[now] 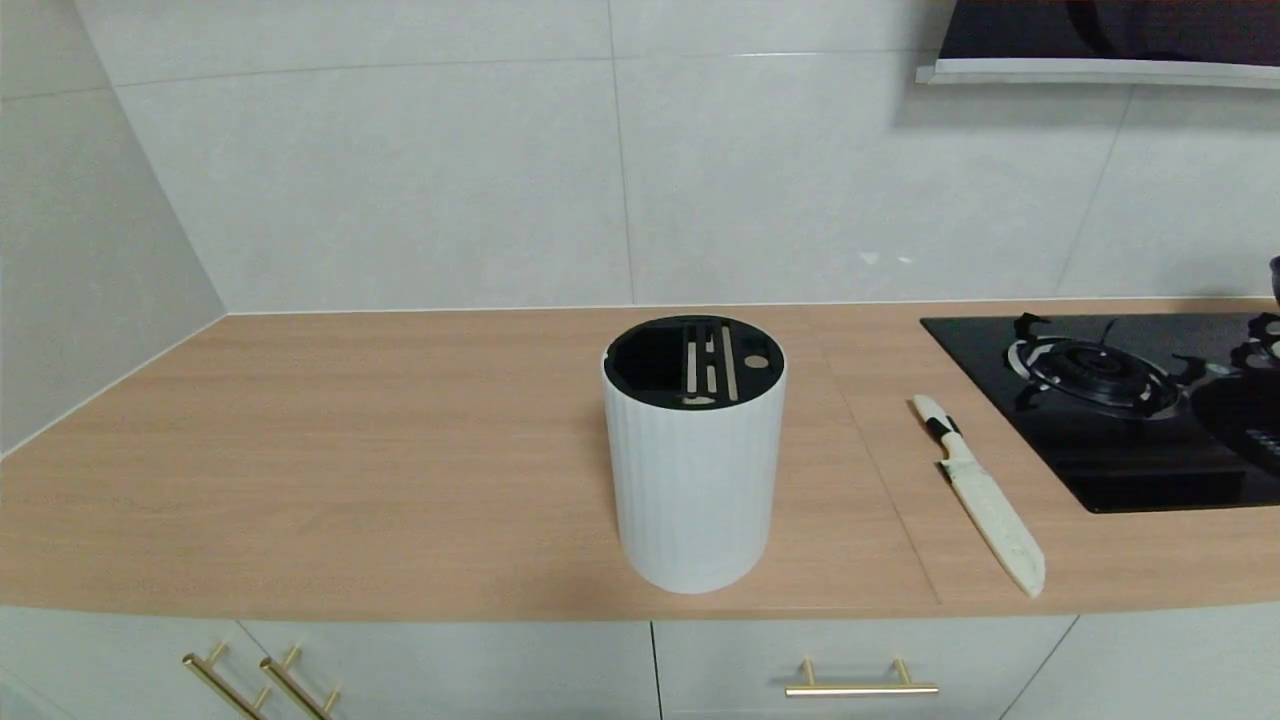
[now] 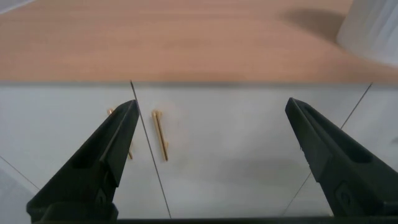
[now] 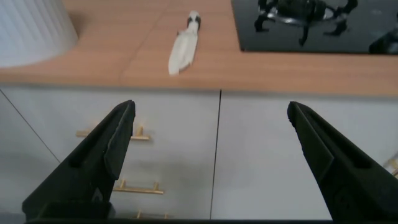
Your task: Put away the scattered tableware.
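A cream speckled knife (image 1: 978,490) with a black band on its handle lies flat on the wooden counter (image 1: 350,470), right of a white ribbed cylindrical holder (image 1: 695,470) whose black top has slots. The knife's blade points toward the counter's front edge. In the right wrist view the knife (image 3: 185,51) and the holder (image 3: 34,28) sit on the counter above my right gripper (image 3: 211,115), which is open and empty in front of the cabinet fronts. My left gripper (image 2: 211,112) is open and empty too, facing the cabinet doors below the counter, with the holder (image 2: 373,31) far off.
A black gas hob (image 1: 1110,395) with burner grates takes the counter's right end, close beside the knife. A range hood (image 1: 1100,50) hangs top right. Tiled walls close the back and left. White cabinet doors with gold handles (image 1: 860,685) run under the counter.
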